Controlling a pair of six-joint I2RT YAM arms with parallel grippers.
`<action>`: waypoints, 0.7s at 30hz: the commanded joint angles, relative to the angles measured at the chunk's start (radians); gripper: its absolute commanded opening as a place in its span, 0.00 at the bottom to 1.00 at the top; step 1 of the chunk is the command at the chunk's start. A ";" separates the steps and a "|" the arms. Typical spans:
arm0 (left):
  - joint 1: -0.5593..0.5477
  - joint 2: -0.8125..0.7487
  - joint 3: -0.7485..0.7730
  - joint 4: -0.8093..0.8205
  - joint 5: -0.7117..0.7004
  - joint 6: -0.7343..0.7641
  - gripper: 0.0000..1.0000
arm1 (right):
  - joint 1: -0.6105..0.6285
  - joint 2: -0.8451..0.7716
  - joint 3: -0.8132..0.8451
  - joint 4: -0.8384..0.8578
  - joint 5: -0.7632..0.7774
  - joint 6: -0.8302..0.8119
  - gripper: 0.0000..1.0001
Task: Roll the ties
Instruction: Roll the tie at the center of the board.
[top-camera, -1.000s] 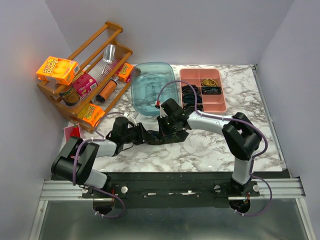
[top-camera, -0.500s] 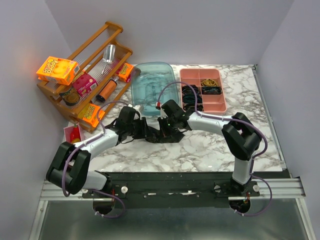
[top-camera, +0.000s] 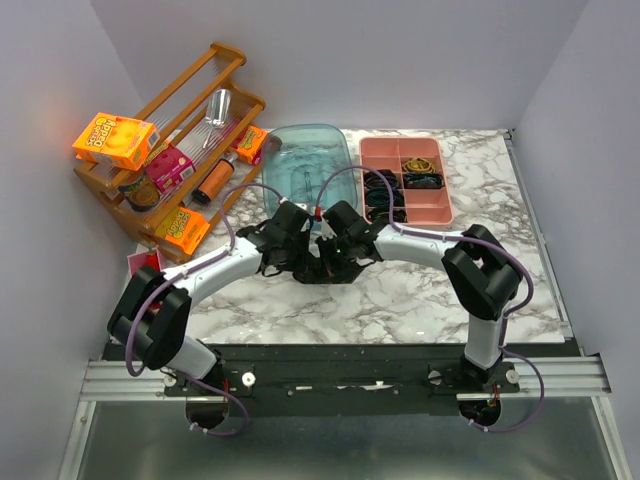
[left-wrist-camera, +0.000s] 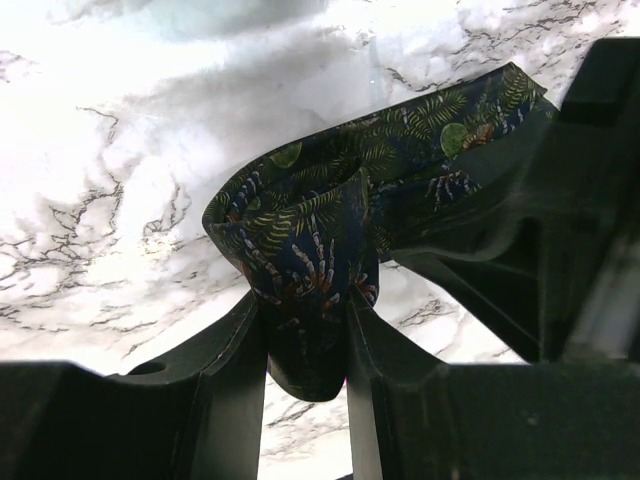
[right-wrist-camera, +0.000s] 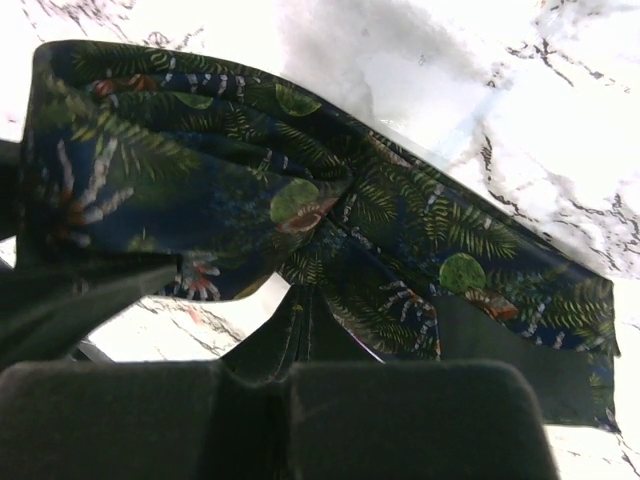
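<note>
table: marble top (top-camera: 430, 295). Both arms reach in from the bottom corners of the overhead view and meet around frame centre.
left gripper (left-wrist-camera: 305, 330): the fingers are about half closed and pinch a doubled-over fold of the tie (left-wrist-camera: 400, 170). The fabric bunches up between the pads, so it's a proper hold, not just a touch.
right gripper (right-wrist-camera: 303, 325): clamped all the way down. In its wrist view the cloth gathers into the seam between the fingers, so I'd say it has a thin pinch of the same tie.
tie: dark navy with green fern leaves and little orange bits. It sits centre frame in the overhead view, strung between the two grippers, with a loop already turned over at the left one's end. Can't tell how much of it touches the marble.
why held like this: my guess is one side anchors the strip while the other keeps the first turn from springing open. The grippers are nearly touching, so there's barely any slack to flop.
progress: looks like early rolling. One fold is in and most of the length is still flat.
blue bin (top-camera: 305, 175): just beyond the grippers, upper middle. Can't make out what's in it.
pink tray (top-camera: 372, 150): to the right of the bin, divided, with dark coils in some of the compartments. Probably where finished rolls go.
wooden rack (top-camera: 205, 95): upper left, with boxes and cans on it, well out of the way.
</note>
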 joint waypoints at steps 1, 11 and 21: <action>-0.057 0.032 0.080 -0.113 -0.130 0.004 0.12 | 0.005 0.038 0.009 0.000 -0.028 0.006 0.01; -0.166 0.112 0.180 -0.184 -0.274 -0.013 0.09 | 0.005 0.033 0.004 0.027 -0.062 0.030 0.01; -0.177 0.134 0.211 -0.299 -0.444 0.015 0.10 | -0.065 -0.170 -0.169 0.145 -0.129 0.064 0.01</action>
